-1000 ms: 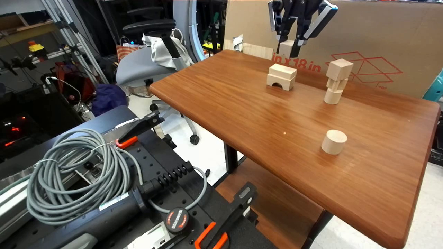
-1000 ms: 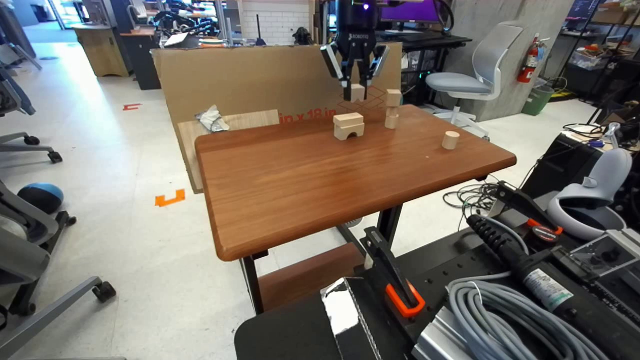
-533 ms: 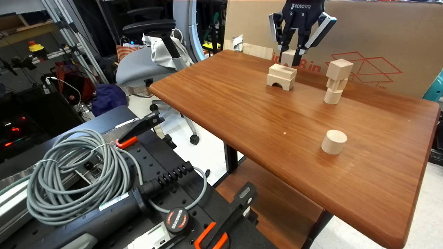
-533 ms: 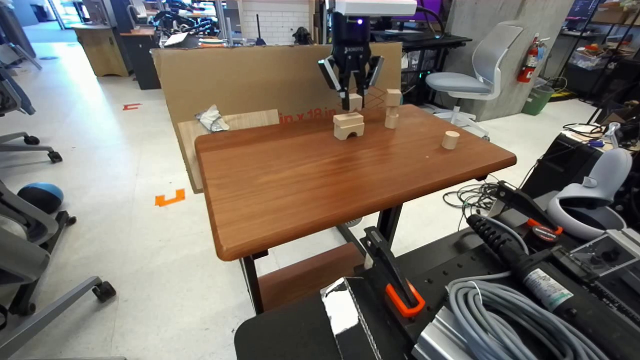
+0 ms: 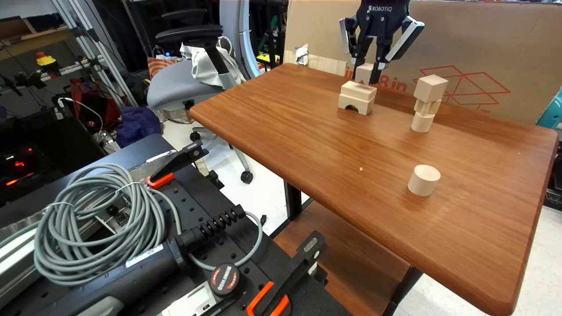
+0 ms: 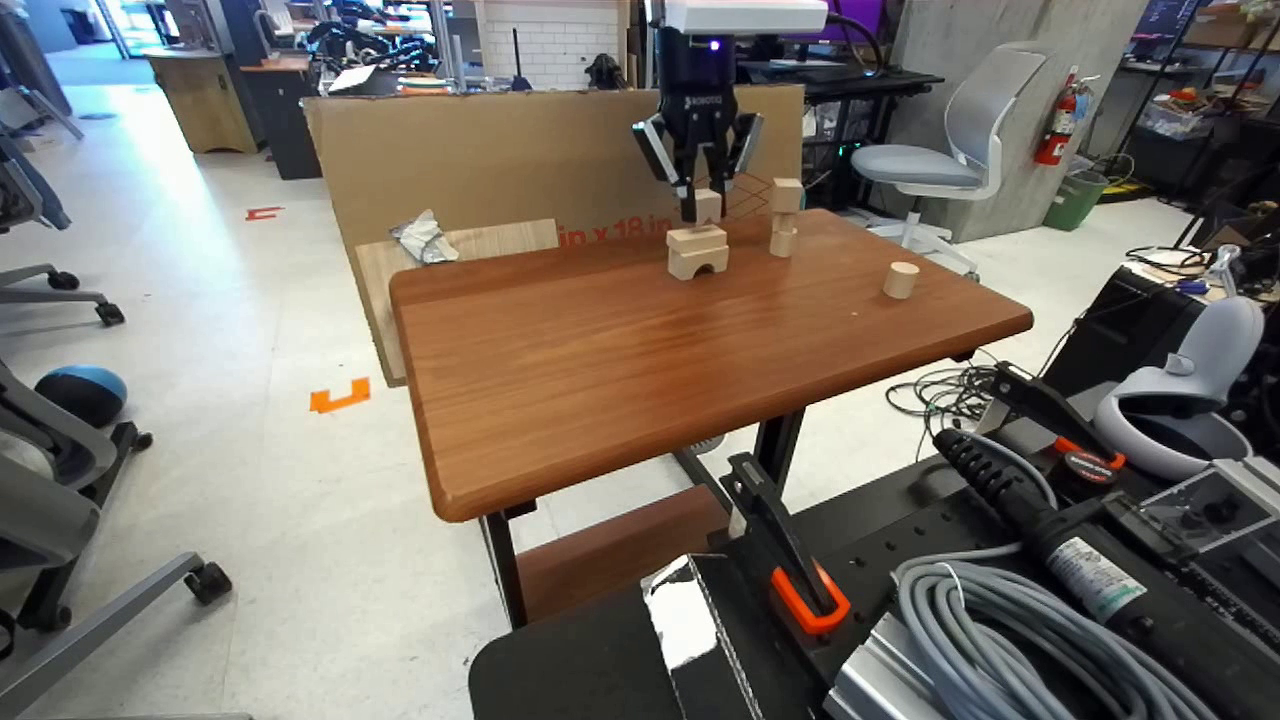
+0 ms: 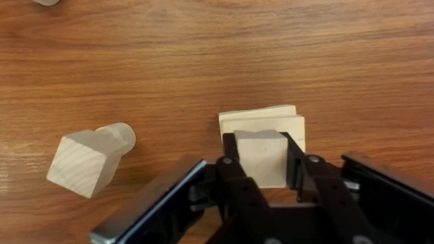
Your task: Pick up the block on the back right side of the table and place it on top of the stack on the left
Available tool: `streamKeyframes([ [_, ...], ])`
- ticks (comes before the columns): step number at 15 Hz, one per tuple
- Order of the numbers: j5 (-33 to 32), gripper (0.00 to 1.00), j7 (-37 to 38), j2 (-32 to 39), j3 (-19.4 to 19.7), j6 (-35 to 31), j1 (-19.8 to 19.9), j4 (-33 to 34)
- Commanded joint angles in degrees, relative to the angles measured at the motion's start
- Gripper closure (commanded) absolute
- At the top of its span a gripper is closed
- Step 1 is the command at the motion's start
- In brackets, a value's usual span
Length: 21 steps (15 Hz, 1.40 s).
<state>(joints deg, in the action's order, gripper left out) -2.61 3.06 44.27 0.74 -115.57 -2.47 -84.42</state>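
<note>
The block (image 5: pixel 364 73) is a small pale wooden piece with a wavy notch in one side. My gripper (image 7: pixel 261 145) is shut on it, one finger on each side. The block also shows in the wrist view (image 7: pixel 263 162) and in an exterior view (image 6: pixel 708 206). The stack (image 5: pixel 354 104) is an arch piece with a flat block on top, slightly turned against each other. The held block is just above or behind the stack's rear part; I cannot tell whether they touch. In the wrist view the block and fingers hide part of the stack (image 7: pixel 264 122). The table (image 5: pixel 307 118) is reddish-brown.
A narrow tower (image 5: pixel 428 103) of pale blocks stands beside the stack, and it also shows in the wrist view (image 7: pixel 84 162). A short round cylinder (image 5: pixel 423 180) stands farther off on the table. A cardboard sheet (image 6: pixel 480 160) stands behind the table.
My gripper has come down with the block towards the stack, mostly in the first half second. It has then shifted slightly left in both exterior views. The stack and tower have not moved.
</note>
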Motion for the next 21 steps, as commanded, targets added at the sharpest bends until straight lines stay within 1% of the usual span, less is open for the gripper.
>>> streamKeyframes([
  [1,-1.8,0.92,0.1,1.3,0.4,2.2,-1.0,2.0],
  [9,-2.2,0.92,0.7,2.4,0.8,2.4,-1.6,2.6],
  [10,-2.2,0.42,0.7,2.3,0.8,2.4,-1.6,2.6],
  [11,-2.1,0.41,0.6,2.2,0.7,2.4,-1.5,2.5],
  [12,-2.0,0.37,0.4,2.0,0.7,2.2,-1.4,2.3],
  [15,-1.8,0.13,0.0,0.6,0.5,1.5,-1.2,0.7],
  [16,-1.9,0.06,0.0,-0.2,0.5,0.9,-1.2,-0.1],
  [17,-1.9,0.01,0.0,-1.5,0.5,-0.2,-1.2,-1.5],
  [21,-2.5,0.0,-1.3,-7.7,0.4,-3.1,-1.1,-7.2],
])
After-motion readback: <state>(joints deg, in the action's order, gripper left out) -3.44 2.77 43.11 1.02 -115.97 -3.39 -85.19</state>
